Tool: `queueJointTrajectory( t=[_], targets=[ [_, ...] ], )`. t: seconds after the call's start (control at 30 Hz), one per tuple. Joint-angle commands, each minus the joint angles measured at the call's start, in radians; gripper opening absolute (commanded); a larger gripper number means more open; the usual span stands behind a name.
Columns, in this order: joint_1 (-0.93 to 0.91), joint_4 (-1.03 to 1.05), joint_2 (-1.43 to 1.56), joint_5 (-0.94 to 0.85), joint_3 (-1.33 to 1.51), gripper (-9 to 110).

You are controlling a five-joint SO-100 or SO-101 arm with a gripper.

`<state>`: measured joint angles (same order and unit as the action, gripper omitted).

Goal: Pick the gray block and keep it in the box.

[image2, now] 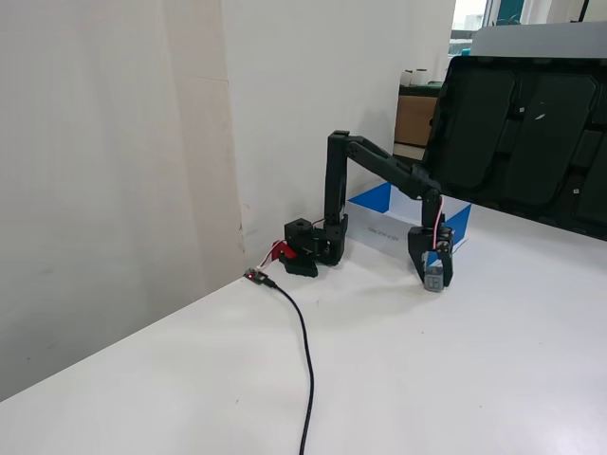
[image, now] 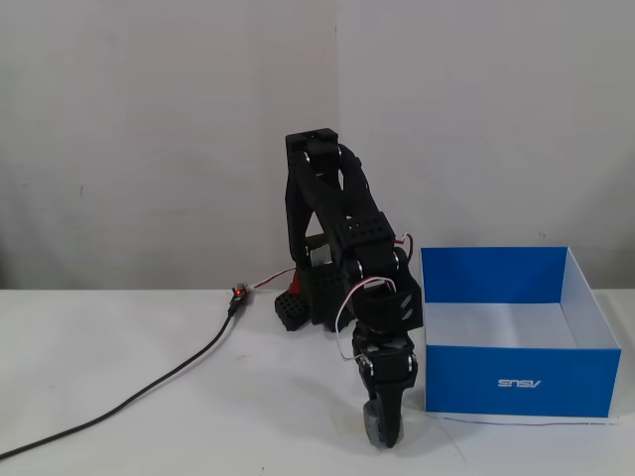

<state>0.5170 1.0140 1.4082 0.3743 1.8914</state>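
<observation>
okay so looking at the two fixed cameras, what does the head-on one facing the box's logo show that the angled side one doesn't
Only the head-on fixed view shows the shallow blue cardboard box's white logo. Only the angled fixed view shows the dark panel behind the table and the brown carton. Both show the black arm reaching down, its gripper closed around the small gray plastic cube on the white table, beside the box, not in it.
</observation>
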Motion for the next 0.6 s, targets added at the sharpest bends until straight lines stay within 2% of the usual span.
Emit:
queueJointTrajectory(
  t=[0.0, 0.57],
  targets=[
    [-0.008, 0.077, 0.103, -0.012, -0.138, 0],
    [0.146, 0.509, 0.241, 0.006, -0.614, 0]
  ],
)
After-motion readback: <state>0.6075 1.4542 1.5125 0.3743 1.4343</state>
